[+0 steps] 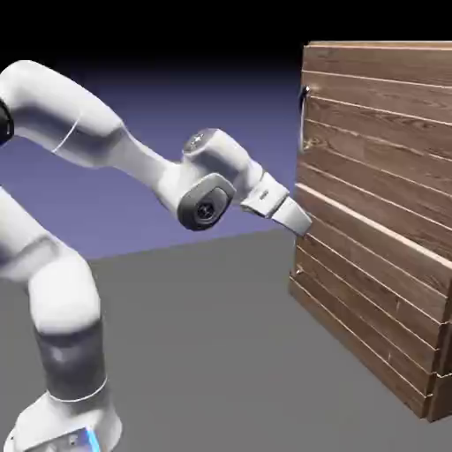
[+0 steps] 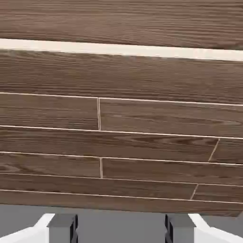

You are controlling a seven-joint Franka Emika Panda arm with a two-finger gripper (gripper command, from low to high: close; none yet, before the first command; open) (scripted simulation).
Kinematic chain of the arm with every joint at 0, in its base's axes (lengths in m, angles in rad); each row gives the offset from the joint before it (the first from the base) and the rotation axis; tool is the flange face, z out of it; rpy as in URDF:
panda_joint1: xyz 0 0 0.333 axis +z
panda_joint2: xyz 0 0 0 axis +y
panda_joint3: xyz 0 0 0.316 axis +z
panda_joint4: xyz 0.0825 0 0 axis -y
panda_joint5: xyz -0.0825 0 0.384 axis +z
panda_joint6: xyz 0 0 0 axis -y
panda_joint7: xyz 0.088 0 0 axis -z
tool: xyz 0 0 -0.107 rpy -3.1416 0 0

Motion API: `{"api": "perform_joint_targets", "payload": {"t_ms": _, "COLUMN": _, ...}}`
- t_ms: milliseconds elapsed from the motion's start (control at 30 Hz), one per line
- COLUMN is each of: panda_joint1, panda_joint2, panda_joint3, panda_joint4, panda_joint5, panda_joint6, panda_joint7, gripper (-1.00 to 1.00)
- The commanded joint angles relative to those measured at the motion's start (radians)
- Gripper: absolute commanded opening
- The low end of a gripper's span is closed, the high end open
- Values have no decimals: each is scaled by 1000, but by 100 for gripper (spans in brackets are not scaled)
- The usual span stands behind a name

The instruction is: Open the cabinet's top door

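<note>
The cabinet of brown wood planks fills the exterior view's right side. Its top door carries a small dark vertical handle near its left edge. My gripper points at the cabinet's left edge, well below the handle, about level with the light seam between the two panels. In the hand view the gripper is open with nothing between its grey fingertips. Planks fill that view: a strip of the top door above the light seam, the lower panel beneath. The handle is out of the hand view.
The grey floor runs under the arm up to the cabinet's base. My white arm arches in from the exterior view's left. The lower door panel sits just below and right of the gripper.
</note>
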Motion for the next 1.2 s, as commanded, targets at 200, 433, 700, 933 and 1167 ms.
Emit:
{"api": "perform_joint_targets", "payload": {"t_ms": 200, "panda_joint1": -139, "panda_joint2": -47, "panda_joint3": 155, "panda_joint4": 112, "panda_joint5": 305, "panda_joint6": 20, "panda_joint7": -192, "gripper": 0}}
{"api": "perform_joint_targets", "payload": {"t_ms": 433, "panda_joint1": -278, "panda_joint2": -93, "panda_joint3": 311, "panda_joint4": 224, "panda_joint5": 609, "panda_joint6": 41, "panda_joint7": -384, "gripper": 0}}
{"api": "perform_joint_targets", "payload": {"t_ms": 700, "panda_joint1": -437, "panda_joint2": -146, "panda_joint3": 488, "panda_joint4": 352, "panda_joint5": 957, "panda_joint6": 64, "panda_joint7": -604, "gripper": 0}}
{"api": "perform_joint_targets", "payload": {"t_ms": 933, "panda_joint1": -576, "panda_joint2": -193, "panda_joint3": 644, "panda_joint4": 464, "panda_joint5": 1261, "panda_joint6": 84, "panda_joint7": -796, "gripper": 0}}
{"api": "perform_joint_targets", "payload": {"t_ms": 1167, "panda_joint1": -715, "panda_joint2": -239, "panda_joint3": 799, "panda_joint4": 575, "panda_joint5": 1566, "panda_joint6": 105, "panda_joint7": -988, "gripper": 0}}
